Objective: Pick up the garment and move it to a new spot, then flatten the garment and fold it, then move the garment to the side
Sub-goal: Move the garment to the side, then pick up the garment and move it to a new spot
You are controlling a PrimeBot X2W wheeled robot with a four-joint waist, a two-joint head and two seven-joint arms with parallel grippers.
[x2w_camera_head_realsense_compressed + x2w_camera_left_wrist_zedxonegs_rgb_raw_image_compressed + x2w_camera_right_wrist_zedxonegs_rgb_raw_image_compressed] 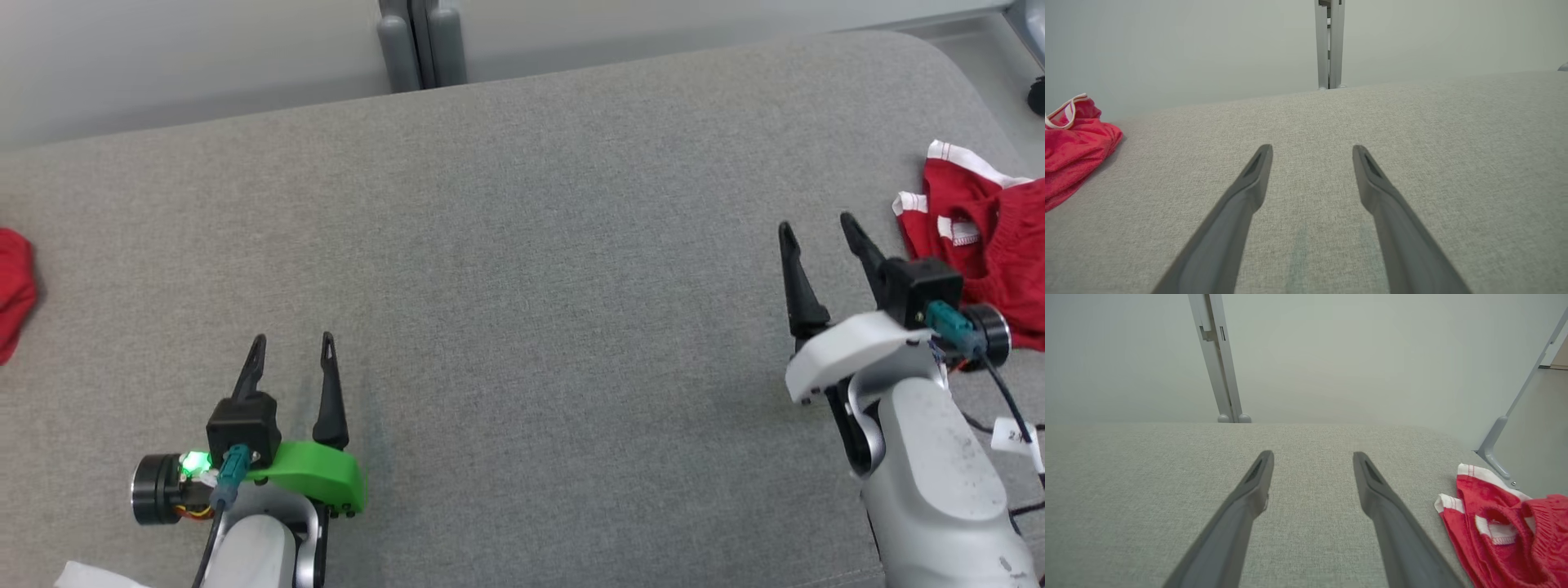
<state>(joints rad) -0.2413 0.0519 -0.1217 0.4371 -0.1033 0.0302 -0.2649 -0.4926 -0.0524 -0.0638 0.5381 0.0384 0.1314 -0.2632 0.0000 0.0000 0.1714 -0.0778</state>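
In the head view, the garment (951, 196) is seen crumpled at the 3 o'clock edge of the grey padded table (522, 245), white striped cuffs turned up, no lettering visible. The right gripper (816, 220) is held just beside it, jaws spread and grasping nothing, probably kept there because it is the nearer arm. The left gripper (293, 336) is parked at 7 o'clock, likewise released and bare. A smaller red cloth (12, 286) is cut off at 9 o'clock, well apart.

In the left wrist view, that smaller cloth is shown at 9 o'clock, with a grey post (1329, 41) at 12 behind the table.

In the right wrist view, the garment lies at 4 o'clock of the parted fingers. Nothing is found between them, though a turn leftward to the smaller cloth would likely come next.
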